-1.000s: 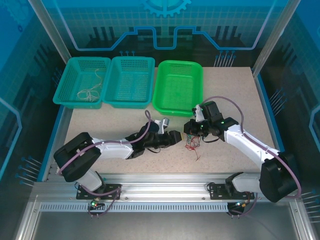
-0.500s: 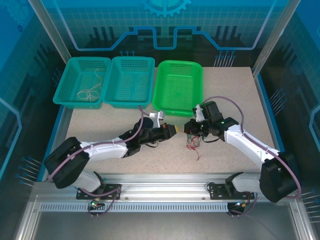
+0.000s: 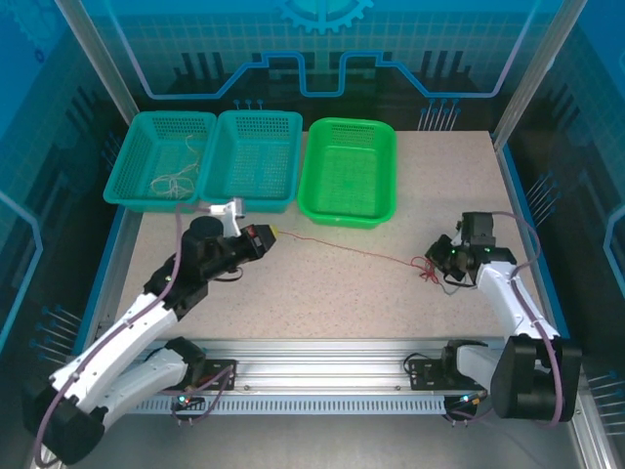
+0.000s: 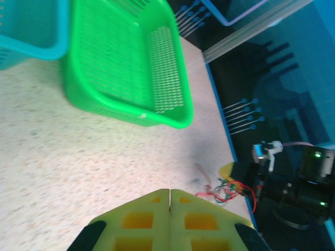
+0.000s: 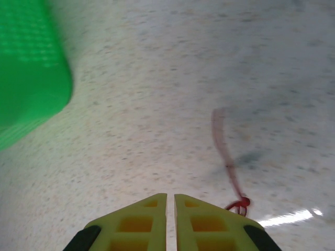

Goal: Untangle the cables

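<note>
Top external: red cable (image 3: 342,248) left-right, taut.

Three plastic mesh baskets stand in a row along the far edge of the speckled beige counter (image 3: 332,293). The left teal basket (image 3: 146,199) and the middle teal basket (image 3: 256,161) touch side by side. The bright green basket (image 3: 347,176) sits just right of them, a little nearer and slightly turned. A metal rail (image 3: 322,354) runs along the near edge of the counter. Slanted metal posts (image 3: 98,68) and blue printed panels (image 3: 322,49) enclose the far side.
</note>
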`<control>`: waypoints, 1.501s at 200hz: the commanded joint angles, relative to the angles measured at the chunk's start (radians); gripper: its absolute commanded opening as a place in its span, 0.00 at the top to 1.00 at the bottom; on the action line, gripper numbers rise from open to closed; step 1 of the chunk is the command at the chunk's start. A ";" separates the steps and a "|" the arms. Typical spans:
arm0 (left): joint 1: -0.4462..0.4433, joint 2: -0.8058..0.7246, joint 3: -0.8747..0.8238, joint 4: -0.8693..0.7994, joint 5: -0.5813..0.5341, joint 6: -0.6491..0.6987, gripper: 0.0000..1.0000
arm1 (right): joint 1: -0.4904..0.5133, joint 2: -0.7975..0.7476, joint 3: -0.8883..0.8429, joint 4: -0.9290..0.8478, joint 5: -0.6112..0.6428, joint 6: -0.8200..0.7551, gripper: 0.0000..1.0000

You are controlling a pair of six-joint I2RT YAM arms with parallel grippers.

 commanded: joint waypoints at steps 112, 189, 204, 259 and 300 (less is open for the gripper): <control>0.029 0.033 -0.023 -0.051 0.065 0.020 1.00 | 0.498 0.013 0.139 -0.157 0.201 -0.107 0.40; 0.031 -0.018 0.000 -0.122 0.008 0.046 1.00 | 0.739 0.388 0.173 -0.103 0.382 0.040 0.35; 0.032 -0.052 0.024 -0.216 -0.077 0.054 1.00 | 0.729 0.441 0.185 -0.122 0.408 0.044 0.49; 0.218 -0.170 0.102 -0.627 -0.296 0.042 1.00 | 0.440 0.307 0.045 -0.046 0.337 0.036 0.67; 0.267 -0.179 -0.002 -0.473 -0.095 0.019 1.00 | 0.394 0.321 0.071 -0.026 0.266 -0.053 0.94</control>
